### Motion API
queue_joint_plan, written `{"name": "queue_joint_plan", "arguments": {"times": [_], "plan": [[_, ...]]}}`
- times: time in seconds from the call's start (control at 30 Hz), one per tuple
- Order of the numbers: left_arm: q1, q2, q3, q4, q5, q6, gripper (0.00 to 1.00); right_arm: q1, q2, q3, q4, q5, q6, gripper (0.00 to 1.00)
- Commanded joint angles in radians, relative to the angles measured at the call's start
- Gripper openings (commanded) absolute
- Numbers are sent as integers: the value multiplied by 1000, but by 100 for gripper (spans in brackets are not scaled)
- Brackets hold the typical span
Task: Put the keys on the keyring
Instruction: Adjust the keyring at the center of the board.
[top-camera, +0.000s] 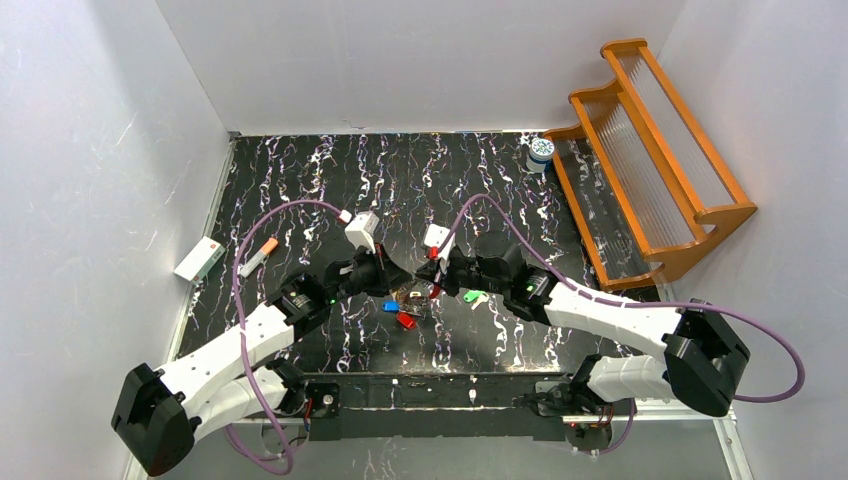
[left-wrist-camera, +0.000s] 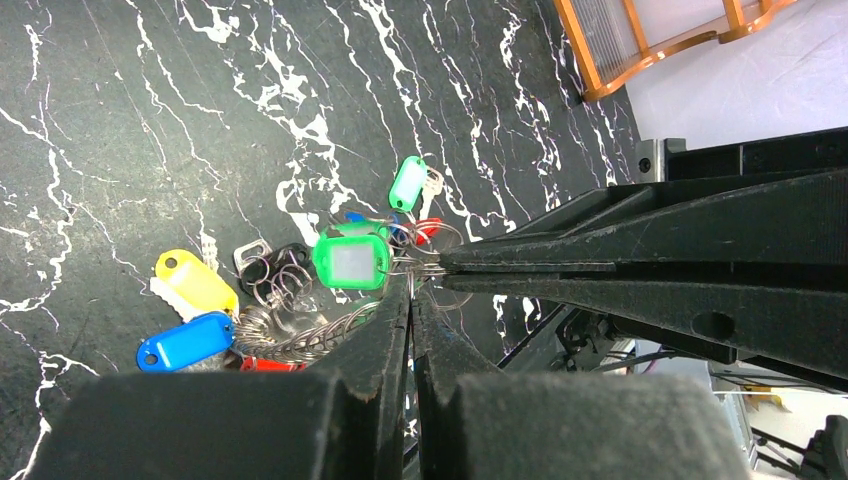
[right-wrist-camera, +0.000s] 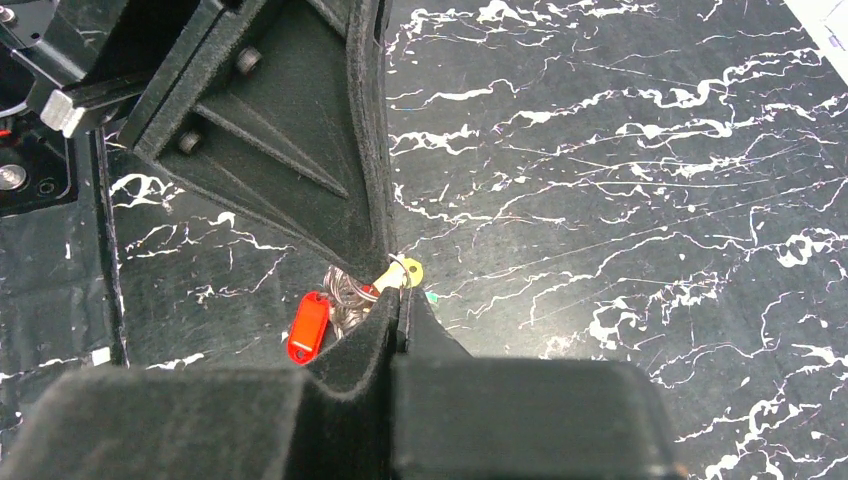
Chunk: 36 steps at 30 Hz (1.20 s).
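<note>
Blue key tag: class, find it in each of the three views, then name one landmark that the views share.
Top external: blue key tag at centre, just below the meeting gripper tips.
Left wrist: lower left, beside the yellow tag.
Right wrist: not in view.
Shared landmark: left gripper and right gripper meeting tip to tip, jaws shut on the keyring.

Table (top-camera: 300, 180): black with white veining, smooth, faint sheen, fine scratches. The keys (left-wrist-camera: 350, 262) have glossy coloured plastic heads and bright metal parts. We log the keyring (left-wrist-camera: 310, 338) as thin polished metal wire.

Fingers (left-wrist-camera: 370, 350) of the left gripper (left-wrist-camera: 411, 290): matt black, gritty edges. Fingers (right-wrist-camera: 360, 345) of the right gripper (right-wrist-camera: 399, 290): matt black, felt-like nap.

Rack (top-camera: 715, 212): orange varnished wood with ribbed clear panels. Arm shells (top-camera: 240, 345): smooth white plastic.
</note>
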Motion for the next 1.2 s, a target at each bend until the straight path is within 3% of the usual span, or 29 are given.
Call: {"name": "queue_joint_plan", "arguments": {"times": [0.0, 0.73, 1.17], "plan": [[2, 0, 43, 27, 21, 12, 0, -2, -18, 45, 2, 5, -2, 1], [2, -24, -19, 54, -4, -18, 0, -97, -104, -48, 94, -88, 101, 1], [2, -69, -118, 194, 72, 116, 0, -136, -106, -60, 114, -133, 162, 1]]}}
